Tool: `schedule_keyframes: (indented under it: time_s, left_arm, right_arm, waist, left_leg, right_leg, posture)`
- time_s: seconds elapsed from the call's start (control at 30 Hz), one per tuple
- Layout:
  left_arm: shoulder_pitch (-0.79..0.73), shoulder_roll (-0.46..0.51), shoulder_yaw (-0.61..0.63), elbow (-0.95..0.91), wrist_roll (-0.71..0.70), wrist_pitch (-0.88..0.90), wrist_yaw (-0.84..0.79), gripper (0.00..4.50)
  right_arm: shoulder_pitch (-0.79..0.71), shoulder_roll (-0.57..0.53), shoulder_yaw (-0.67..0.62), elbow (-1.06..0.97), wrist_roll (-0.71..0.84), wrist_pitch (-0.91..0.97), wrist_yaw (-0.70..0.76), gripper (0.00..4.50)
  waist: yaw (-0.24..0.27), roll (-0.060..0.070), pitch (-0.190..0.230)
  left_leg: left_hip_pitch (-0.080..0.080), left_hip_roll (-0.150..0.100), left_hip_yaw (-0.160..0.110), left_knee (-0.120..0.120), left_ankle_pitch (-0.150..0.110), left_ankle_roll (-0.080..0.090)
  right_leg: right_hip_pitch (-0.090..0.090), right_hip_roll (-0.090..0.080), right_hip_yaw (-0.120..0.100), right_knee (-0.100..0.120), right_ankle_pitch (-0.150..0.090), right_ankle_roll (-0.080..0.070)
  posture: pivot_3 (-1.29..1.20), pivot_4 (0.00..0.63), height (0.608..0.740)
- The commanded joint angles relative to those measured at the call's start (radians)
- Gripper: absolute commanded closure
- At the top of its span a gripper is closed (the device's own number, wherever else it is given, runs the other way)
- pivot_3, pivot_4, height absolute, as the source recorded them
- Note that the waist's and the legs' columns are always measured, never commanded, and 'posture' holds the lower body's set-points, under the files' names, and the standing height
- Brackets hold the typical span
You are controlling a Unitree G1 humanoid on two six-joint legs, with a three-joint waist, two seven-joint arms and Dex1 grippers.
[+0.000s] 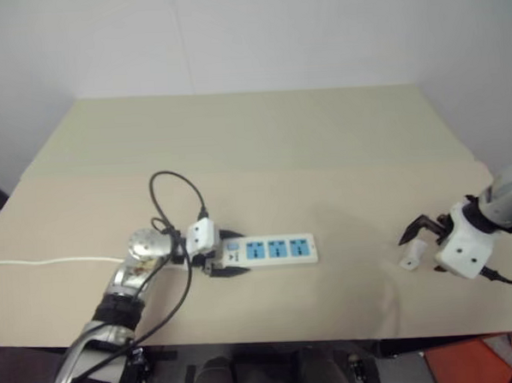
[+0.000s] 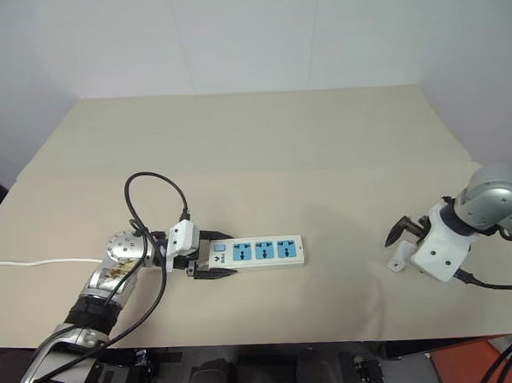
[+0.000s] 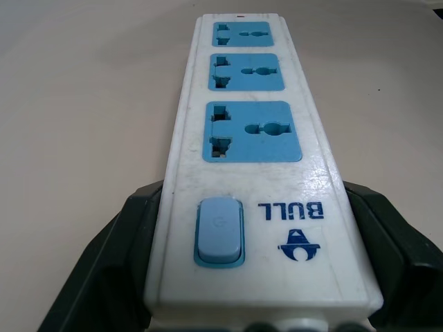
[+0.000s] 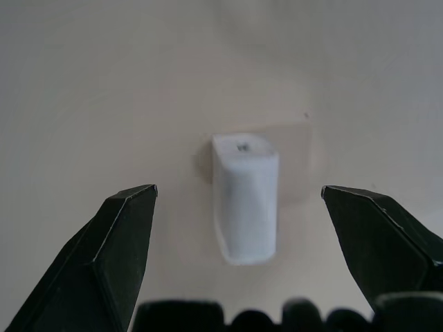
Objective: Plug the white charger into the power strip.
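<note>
The power strip [image 2: 257, 251] lies flat on the beige table [image 2: 262, 140], its long axis running across the table from the robot's left to its right. Its three blue sockets [image 2: 263, 250] sit in a row along that axis, facing up. The pale blue switch [image 3: 219, 232] and the blue printed logo [image 3: 299, 243] are at the strip's left end, and the sockets follow toward the right end.

The left gripper [image 2: 210, 262] is clamped on the power strip at that switch end — in the left wrist view its black fingers [image 3: 104, 277] press against both long sides of the strip. A thin white cord [image 2: 36, 261] runs along the table away from the strip's left end, toward the table's left edge.

The white charger [image 2: 400, 255] sits on the table well apart from the power strip, off its right end. It is a small boxy block, and its long axis is tilted relative to the strip's; which way its prongs point cannot be told.

The right gripper [image 2: 406, 232] hangs over the charger, pointing steeply down, with its fingers spread wide — in the right wrist view the black fingertips [image 4: 128, 228] stand on either side of the charger, clear of it, with bare table between.
</note>
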Motion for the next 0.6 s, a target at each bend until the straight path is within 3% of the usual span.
schedule_keyframes:
  time_s: [0.03, 0.6]
  left_arm:
    - [0.008, 0.02, -0.005, -0.02, 0.017, 0.009, 0.006, 1.2]
    - [0.013, 0.038, -0.003, -0.031, 0.023, 0.014, 0.017, 1.2]
  right_arm:
    - [-0.023, -0.008, 0.007, -0.011, -0.015, -0.022, -0.016, 0.0]
    - [-0.037, 0.04, 0.047, 0.022, -0.148, 0.004, -0.109, 0.0]
  waist:
    - [0.0, 0.0, 0.0]
    - [-0.006, 0.0, 0.0]
  left_leg:
    - [0.0, 0.0, 0.0, 0.0, 0.0, 0.0]
    - [0.001, 0.0, 0.0, 0.0, 0.0, 0.0]
  right_leg:
    - [0.0, 0.0, 0.0, 0.0, 0.0, 0.0]
    - [0.0, 0.0, 0.0, 0.001, 0.0, -0.001]
  posture:
    - [0.0, 0.15, 0.74]
    - [0.0, 0.15, 0.74]
